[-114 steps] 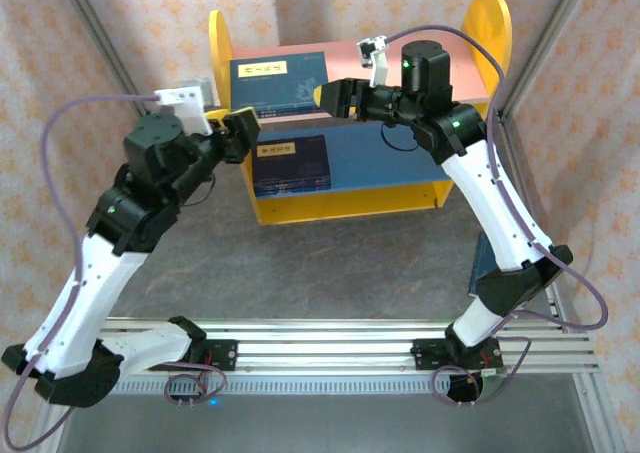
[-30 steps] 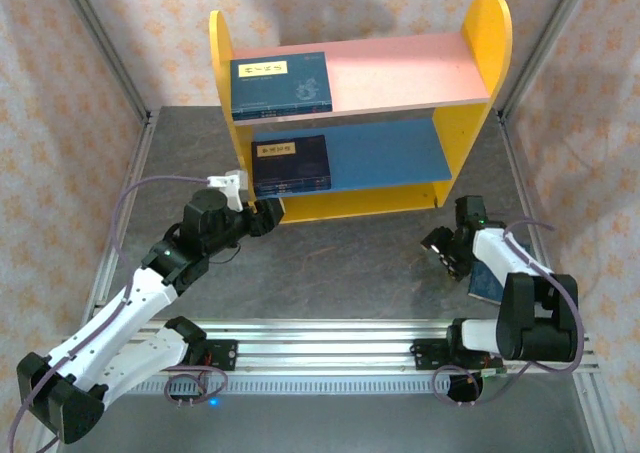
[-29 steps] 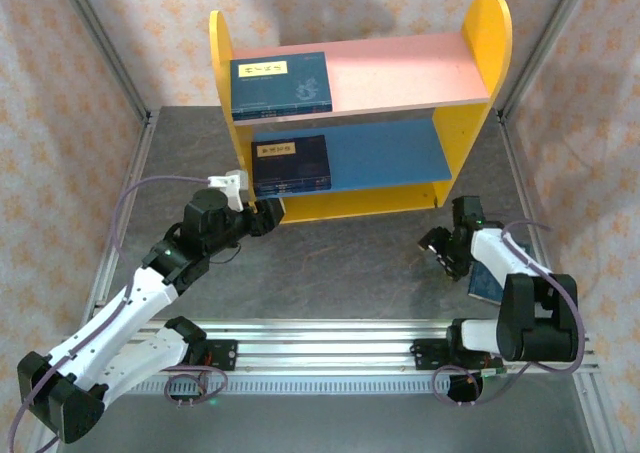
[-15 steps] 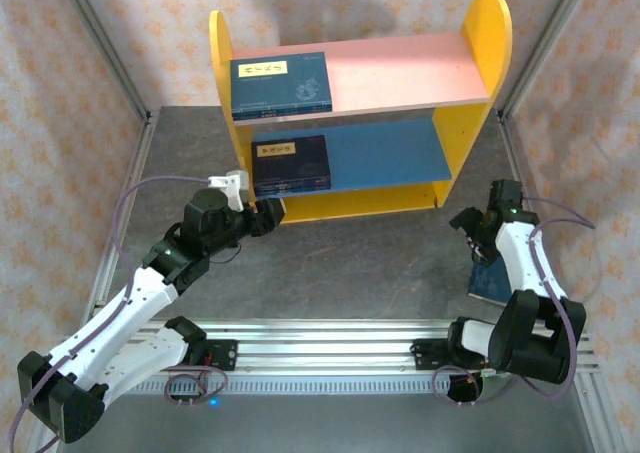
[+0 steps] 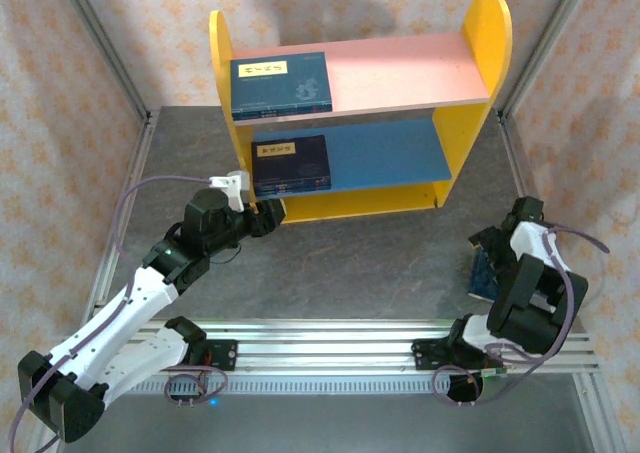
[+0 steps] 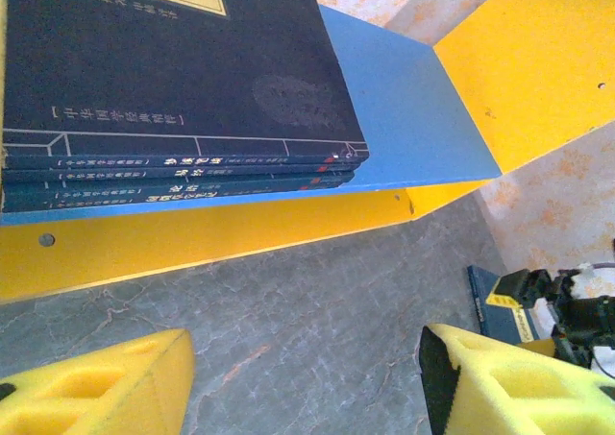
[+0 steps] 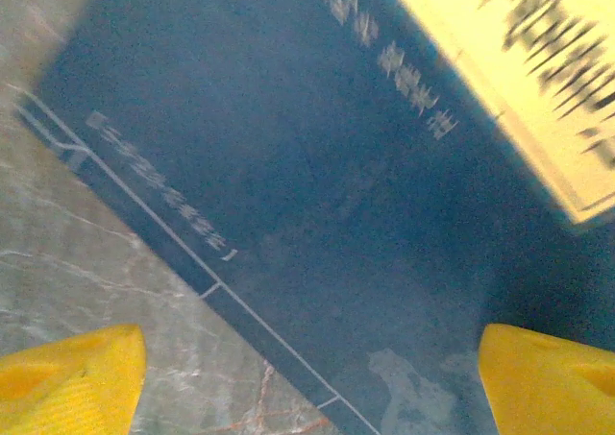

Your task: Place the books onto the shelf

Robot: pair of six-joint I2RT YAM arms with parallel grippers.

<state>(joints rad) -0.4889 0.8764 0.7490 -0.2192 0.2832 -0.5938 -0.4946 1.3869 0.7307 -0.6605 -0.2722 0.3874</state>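
With a stack of books on the shelf's [image 5: 487, 33] pink board and a stack [image 5: 290, 165] on the blue, upper centre overhead, a last book [image 5: 482, 275] lies on the table [image 5: 380, 263] at lower right under the right gripper [image 7: 312, 370], spread wide and empty; the left gripper [image 5: 266, 217] gapes empty too.

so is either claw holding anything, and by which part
Nothing is held. The left claw is open and empty; the right claw hangs open above the thin dark navy-blue book lying on the grey table.
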